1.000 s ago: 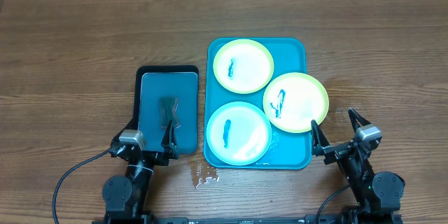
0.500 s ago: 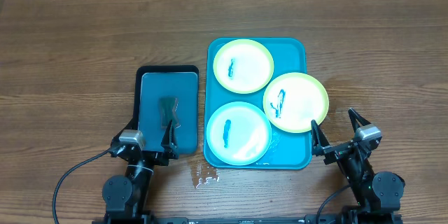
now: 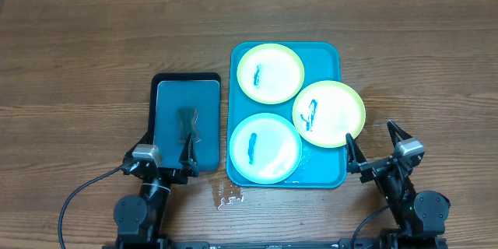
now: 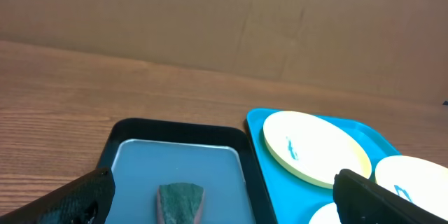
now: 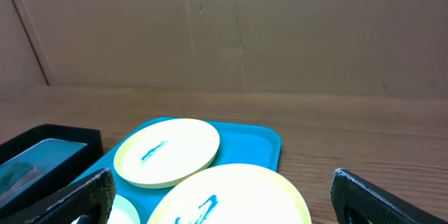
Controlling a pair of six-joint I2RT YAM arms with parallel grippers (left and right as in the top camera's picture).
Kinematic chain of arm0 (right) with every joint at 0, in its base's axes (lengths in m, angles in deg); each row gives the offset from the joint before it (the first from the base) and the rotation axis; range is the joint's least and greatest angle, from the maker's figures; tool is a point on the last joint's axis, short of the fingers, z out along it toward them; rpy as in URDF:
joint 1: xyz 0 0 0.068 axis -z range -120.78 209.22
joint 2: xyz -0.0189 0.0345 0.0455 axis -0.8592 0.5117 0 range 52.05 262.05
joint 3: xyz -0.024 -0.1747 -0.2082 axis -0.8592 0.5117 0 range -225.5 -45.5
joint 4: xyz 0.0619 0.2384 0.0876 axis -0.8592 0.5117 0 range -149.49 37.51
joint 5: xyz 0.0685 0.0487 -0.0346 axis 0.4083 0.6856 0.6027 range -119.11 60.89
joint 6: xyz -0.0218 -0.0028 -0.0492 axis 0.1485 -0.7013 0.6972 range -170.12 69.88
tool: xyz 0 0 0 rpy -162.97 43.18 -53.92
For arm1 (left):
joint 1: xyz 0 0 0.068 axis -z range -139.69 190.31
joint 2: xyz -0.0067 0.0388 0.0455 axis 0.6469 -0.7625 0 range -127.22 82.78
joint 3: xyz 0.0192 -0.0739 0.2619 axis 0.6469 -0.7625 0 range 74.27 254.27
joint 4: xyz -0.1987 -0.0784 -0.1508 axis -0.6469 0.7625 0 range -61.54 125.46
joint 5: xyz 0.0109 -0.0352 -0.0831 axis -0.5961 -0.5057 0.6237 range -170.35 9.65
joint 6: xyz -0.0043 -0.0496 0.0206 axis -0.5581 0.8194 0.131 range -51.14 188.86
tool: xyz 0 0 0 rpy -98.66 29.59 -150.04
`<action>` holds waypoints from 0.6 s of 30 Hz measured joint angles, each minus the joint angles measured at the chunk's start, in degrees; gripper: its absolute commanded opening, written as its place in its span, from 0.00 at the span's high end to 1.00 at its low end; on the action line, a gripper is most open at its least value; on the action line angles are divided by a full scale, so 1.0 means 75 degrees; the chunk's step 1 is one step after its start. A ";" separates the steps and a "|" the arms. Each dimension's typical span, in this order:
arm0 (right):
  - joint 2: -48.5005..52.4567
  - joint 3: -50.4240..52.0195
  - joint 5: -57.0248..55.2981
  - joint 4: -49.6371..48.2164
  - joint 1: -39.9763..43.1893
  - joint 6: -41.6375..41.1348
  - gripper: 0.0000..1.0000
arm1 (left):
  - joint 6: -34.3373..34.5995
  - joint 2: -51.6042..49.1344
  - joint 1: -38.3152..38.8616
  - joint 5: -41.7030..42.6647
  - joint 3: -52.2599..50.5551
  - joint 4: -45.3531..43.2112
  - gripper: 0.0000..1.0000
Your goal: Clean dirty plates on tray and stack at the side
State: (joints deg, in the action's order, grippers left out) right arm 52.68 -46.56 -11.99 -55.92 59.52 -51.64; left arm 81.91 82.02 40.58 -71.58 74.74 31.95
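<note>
Overhead first: three plates (image 3: 270, 73) counted, all on one tray (image 3: 331, 54), right of the surface's (image 3: 93, 47) middle. Two lime-rimmed, one teal-rimmed nearest the front edge, each smeared dark. Right plate (image 3: 328, 113) hanging over the tray's right rim. One black tray (image 3: 185, 78) just beside, to the left, with one sponge (image 3: 187, 123) on its mat. Left gripper (image 3: 166, 149) spread wide, holding nothing, at the black tray's front edge. Right gripper (image 3: 369, 134) equally wide, empty, off the tray's front right corner.

Left wrist: sponge dead ahead, lime plate beyond, fingers (image 4: 70, 199) parted to the frame's sides.

Right wrist: two lime plates ahead on the tray, nothing between the fingers.

Judging by looks: light, stiff, shallow, probably slick where smeared, hardly fragile. Best taken by the rim, the overhanging one offering a free edge.
</note>
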 measured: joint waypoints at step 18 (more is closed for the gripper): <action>0.0000 0.0000 0.0047 -0.0017 -0.0003 -0.0058 0.00 | 0.0003 0.0000 -0.0003 -0.0009 0.0000 -0.0064 0.00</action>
State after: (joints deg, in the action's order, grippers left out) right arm 52.68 -46.56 -11.64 -56.05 59.50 -52.08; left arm 81.94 82.02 40.56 -71.64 74.74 31.47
